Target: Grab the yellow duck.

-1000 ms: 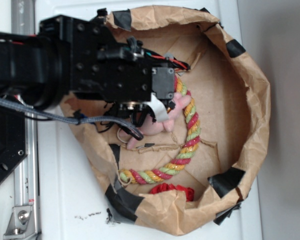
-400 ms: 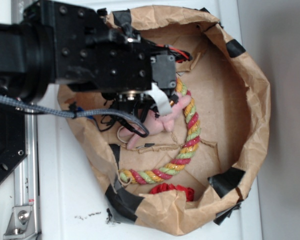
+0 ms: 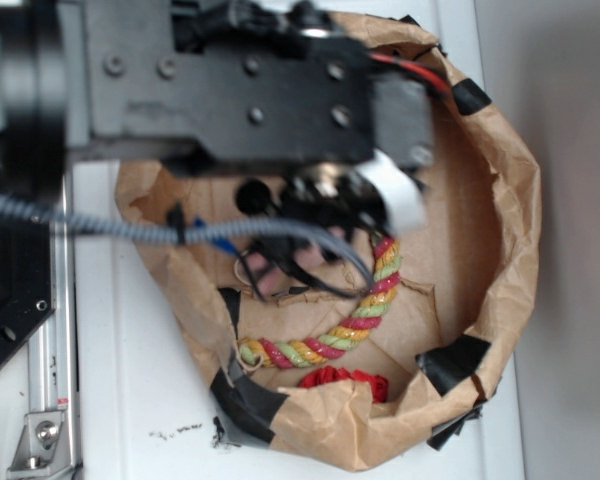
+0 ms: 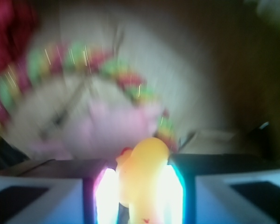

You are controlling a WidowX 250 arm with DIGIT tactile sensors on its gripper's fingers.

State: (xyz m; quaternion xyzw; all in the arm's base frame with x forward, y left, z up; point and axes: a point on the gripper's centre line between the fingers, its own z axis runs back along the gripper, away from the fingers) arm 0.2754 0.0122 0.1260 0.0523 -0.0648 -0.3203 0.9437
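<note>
Two fingers (image 4: 37, 196) of my gripper (image 4: 142, 196) stood clamped on the yellow duck (image 4: 144, 177), which sat upright between them at the bottom middle of the wrist view, its glossy body lit bright on both sides. Beyond the duck, blurred, lay the pink plush (image 4: 112, 128), and past that the twisted rope (image 4: 107, 70) curved in an arc of red, yellow and green. A dark red thing showed at that view's top left corner, too smeared to name.

From the exterior view, my arm (image 3: 220, 90) hung over the upper left part of the paper bag (image 3: 500, 190), a brown bag rolled down and patched with black tape (image 3: 450, 362). The duck itself was hidden under my body there. Only a bit of the pink plush (image 3: 270, 272) peeped out beneath my cables. The rope (image 3: 365, 310) ran down toward the bag's lower edge, with a red cloth (image 3: 345, 380) lying near that edge. The bag rested on a white table (image 3: 130, 380).
</note>
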